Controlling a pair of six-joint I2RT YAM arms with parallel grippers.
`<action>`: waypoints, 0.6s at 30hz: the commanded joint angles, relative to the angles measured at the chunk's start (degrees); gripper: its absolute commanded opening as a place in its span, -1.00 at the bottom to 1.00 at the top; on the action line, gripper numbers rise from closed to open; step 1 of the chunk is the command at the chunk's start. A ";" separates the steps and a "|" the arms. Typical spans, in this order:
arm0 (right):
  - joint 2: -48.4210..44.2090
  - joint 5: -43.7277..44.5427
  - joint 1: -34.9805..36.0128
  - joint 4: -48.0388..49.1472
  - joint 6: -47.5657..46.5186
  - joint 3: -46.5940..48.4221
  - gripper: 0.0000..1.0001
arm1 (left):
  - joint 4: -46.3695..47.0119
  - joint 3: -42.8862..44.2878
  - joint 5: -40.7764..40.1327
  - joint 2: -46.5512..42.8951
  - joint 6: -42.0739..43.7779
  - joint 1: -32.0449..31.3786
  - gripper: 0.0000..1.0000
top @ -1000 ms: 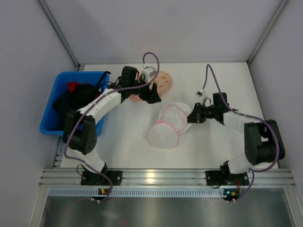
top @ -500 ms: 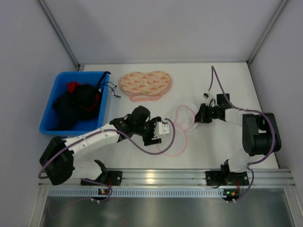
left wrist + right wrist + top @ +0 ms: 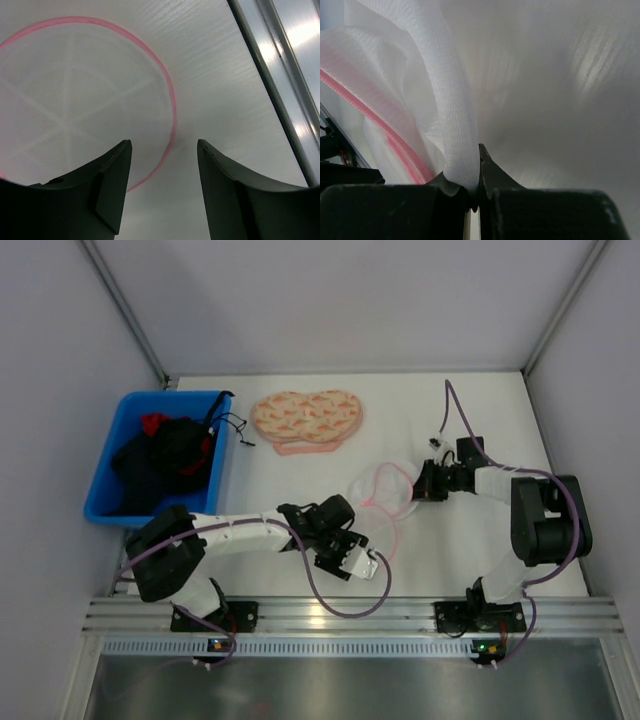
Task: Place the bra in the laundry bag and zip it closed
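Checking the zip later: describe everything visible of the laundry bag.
The laundry bag is translucent white mesh with a pink zip rim and spoke-like white seams. One round half lies flat on the table; the rest bunches where the shut right gripper pinches it. The open left gripper hovers at its near rim.

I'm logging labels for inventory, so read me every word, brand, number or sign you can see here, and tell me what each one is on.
No readable text in any view.
Peach-pink heart-shaped patterned cloth: small orange marks, a pattern and not letters.
Blue plastic bin: no label shows.
Translucent white mesh laundry bag with pink zip rim: no tag or print shows, even close up in the wrist views.
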 commanded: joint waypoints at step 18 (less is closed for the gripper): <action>-2.72 -4.07 0.54 -2.61 -4.56 1.60 -1.00 | -13.74 13.27 6.21 1.21 -10.77 2.71 -1.00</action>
